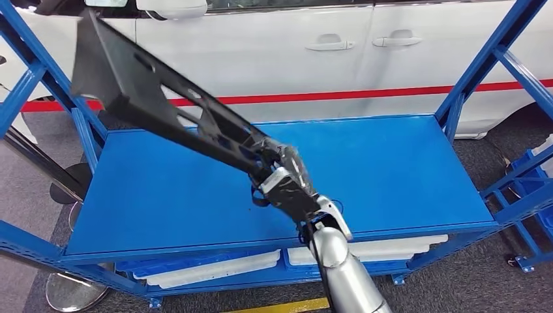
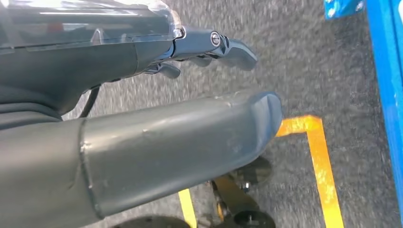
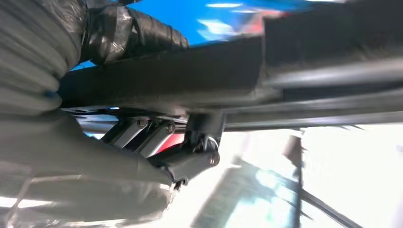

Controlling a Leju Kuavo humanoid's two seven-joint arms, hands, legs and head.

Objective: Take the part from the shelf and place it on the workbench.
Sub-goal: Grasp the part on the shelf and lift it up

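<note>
so the right robot hand [image 1: 285,175] has a solid grip on one end of the part [image 1: 156,98], a long black bracket-looking thing, and the rest of it sticks up and out to the left, well above the blue shelf [image 1: 391,169]. holding it at the end like that makes it a long lever, so my guess is the wrist takes a lot of load and the far tip could clip the shelf post [image 1: 26,85] on that side. in the right wrist view the thumb [image 3: 133,26] wraps one side of the part [image 3: 214,71] and the fingers [image 3: 142,137] close on the other, so it looks properly clamped rather than pinched. the left robot hand [image 2: 190,95] hangs down over the grey floor [image 2: 309,61] near some yellow tape [image 2: 318,156], holding nothing, fingers apart, probably just kept out of the way. the part is off the shelf, not on any worktop yet. white car [image 1: 326,45] parked behind.
</note>
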